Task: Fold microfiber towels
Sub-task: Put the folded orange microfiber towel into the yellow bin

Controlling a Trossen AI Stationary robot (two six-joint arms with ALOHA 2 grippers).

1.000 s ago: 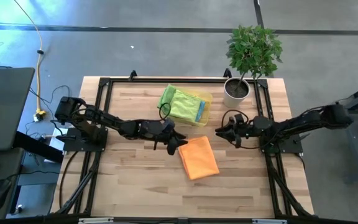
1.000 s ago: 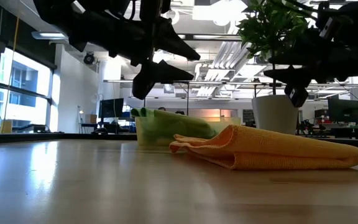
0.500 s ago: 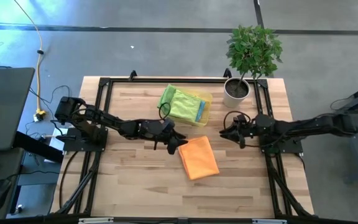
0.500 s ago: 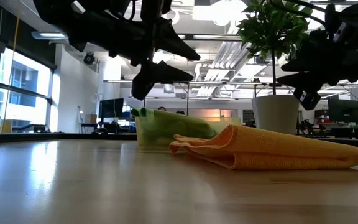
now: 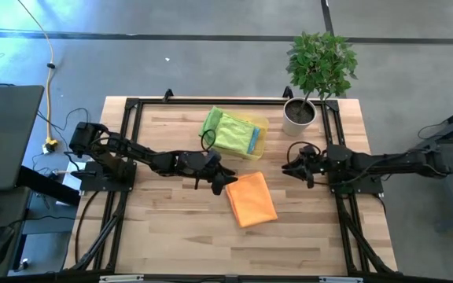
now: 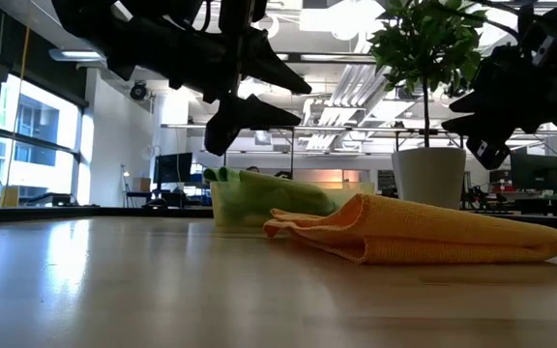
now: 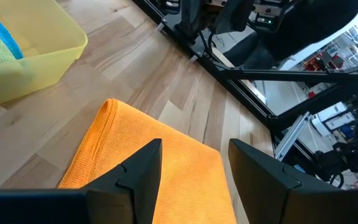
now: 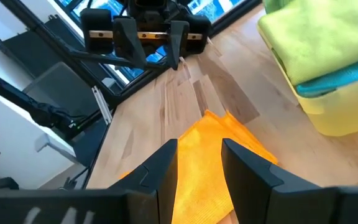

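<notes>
Orange microfiber, folded into a neat rectangle, lies flat on the bare wood near the middle of the table [image 5: 171,236]: this orange towel [image 5: 252,199] rests just in front of the yellow tray [image 5: 259,137], apart from it, with its folded edge turned toward the left arm. In the tray sit the other towels, a light green towel [image 5: 228,131] heaped on top and a strip of a teal blue towel [image 5: 254,140] showing along one side. The left gripper [image 5: 220,181] hovers above the table at the orange towel's near corner, its two dark fingers [image 7: 143,167] spread apart with nothing between them; in the low view it hangs clear of the cloth, not touching it. The right gripper [image 5: 291,167] sits off to the other side, well apart from the towel and near the white pot of the potted plant [image 5: 318,71], also raised off the wood. Its fingers [image 8: 160,167] stand parted with a gap between them and hold nothing; beyond them the wrist view looks across the orange towel toward the left arm.
</notes>
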